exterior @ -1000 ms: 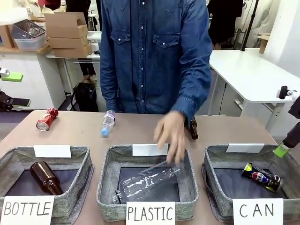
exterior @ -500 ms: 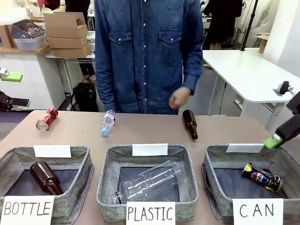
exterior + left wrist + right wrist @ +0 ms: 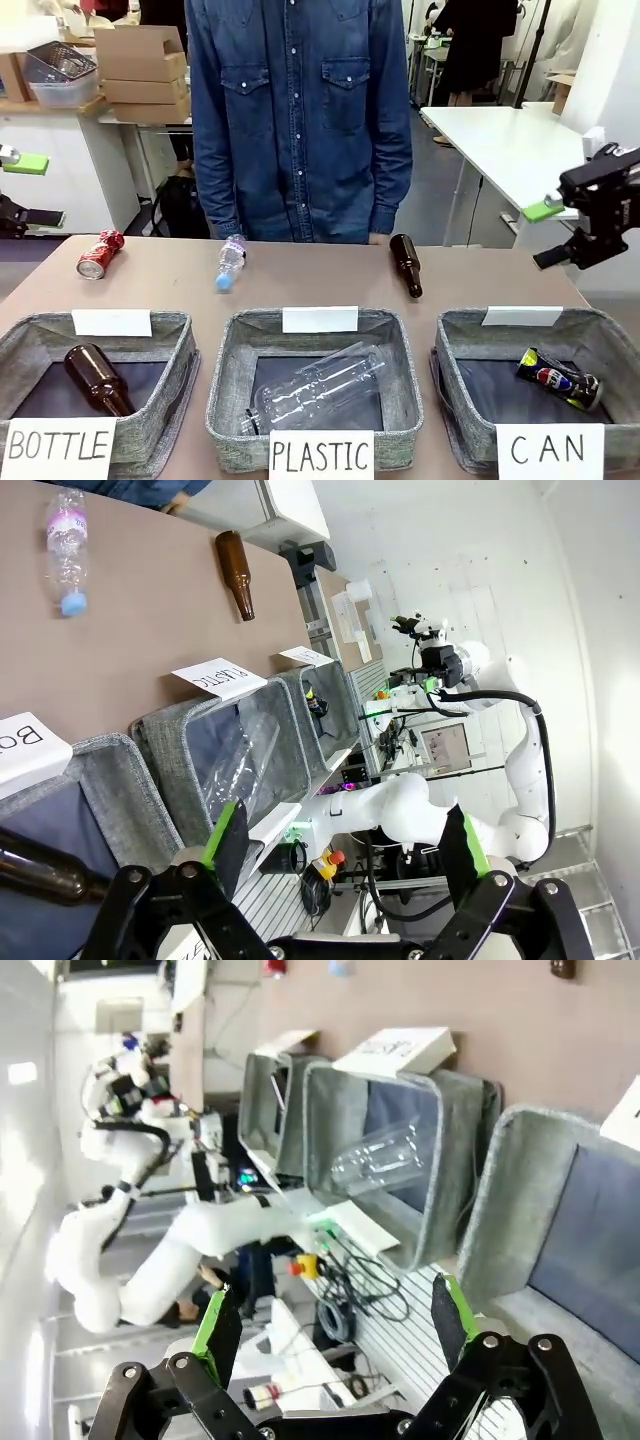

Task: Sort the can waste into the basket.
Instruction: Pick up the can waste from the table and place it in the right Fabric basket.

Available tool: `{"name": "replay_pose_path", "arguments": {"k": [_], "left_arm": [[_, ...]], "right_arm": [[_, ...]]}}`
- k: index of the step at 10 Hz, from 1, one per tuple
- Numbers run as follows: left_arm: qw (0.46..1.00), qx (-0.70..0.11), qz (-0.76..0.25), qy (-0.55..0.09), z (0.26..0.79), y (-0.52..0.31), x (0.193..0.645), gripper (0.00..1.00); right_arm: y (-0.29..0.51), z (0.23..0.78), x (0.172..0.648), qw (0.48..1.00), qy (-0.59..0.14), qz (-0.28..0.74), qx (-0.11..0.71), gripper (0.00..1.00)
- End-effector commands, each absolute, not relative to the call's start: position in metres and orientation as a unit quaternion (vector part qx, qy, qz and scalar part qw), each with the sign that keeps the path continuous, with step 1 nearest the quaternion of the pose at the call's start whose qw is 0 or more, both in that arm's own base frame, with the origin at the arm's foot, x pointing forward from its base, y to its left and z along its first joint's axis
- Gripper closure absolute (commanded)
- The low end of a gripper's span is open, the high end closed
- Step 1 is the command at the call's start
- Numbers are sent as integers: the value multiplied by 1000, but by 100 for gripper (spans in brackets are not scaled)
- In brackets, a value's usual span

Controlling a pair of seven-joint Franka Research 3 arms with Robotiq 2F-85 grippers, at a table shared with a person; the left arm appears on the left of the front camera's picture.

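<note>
The table point(image 3: 300, 285) has one open strip for moving, betw. its far edge and the row of baskets. The person point(image 3: 300, 120) stands right at that far edge w/ arms down, so a wide swing there could meet the body. In the near row the CAN basket point(image 3: 612, 335) is at the robot's right, the PLASTIC basket point(image 3: 224, 360) in the middle and the BOTTLE basket point(image 3: 182, 345) at the left. Each has white cards point(image 3: 521, 316) on the rims, which a low pass may knock over. The left gripper point(image 3: 27, 190) hangs high beyond the table's left side, jaws fully apart w/ nothing betw. them. The right gripper point(image 3: 549, 235) is raised beyond the right edge, also wide open and empty. On the open strip a brown glass bottle point(image 3: 406, 265) lies near the CAN basket's far-left corner, and a small plastic bottle point(image 3: 230, 262) lies left of the middle; both can be bumped on a straight path. The dark can point(image 3: 558, 377) lies already inside the CAN basket, near its right wall. The red can point(image 3: 98, 254) lies on its side at the far-left corner of the table, close to both edges and well apart from the CAN basket. I judge the main risk here: a finger that pushes it before closing may roll it off the edge. Also the carry crosses the other baskets, so a weak grip on its round, seemingly dented body could drop it in a wrong one.
</note>
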State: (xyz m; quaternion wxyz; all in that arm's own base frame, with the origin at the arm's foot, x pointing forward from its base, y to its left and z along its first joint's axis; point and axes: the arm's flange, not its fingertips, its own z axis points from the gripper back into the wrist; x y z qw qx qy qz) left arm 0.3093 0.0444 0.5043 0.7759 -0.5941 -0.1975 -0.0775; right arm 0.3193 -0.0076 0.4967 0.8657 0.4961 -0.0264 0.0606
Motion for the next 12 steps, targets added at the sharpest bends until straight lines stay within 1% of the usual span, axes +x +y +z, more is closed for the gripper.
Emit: {"name": "replay_pose_path", "arguments": {"k": [1, 10, 11, 12], "left_arm": [[776, -594, -80, -196, 504, 43, 306, 0], [776, -594, -77, -197, 504, 44, 309, 0], [887, -389, -56, -243, 519, 42, 327, 0], [956, -152, -45, -248, 516, 39, 359, 0]], "right_arm": [[-13, 497, 310, 876, -28, 114, 468, 0], [-13, 497, 310, 876, -28, 114, 468, 0], [-13, 497, 310, 876, -28, 114, 468, 0], [-13, 497, 310, 876, -28, 114, 468, 0]]}}
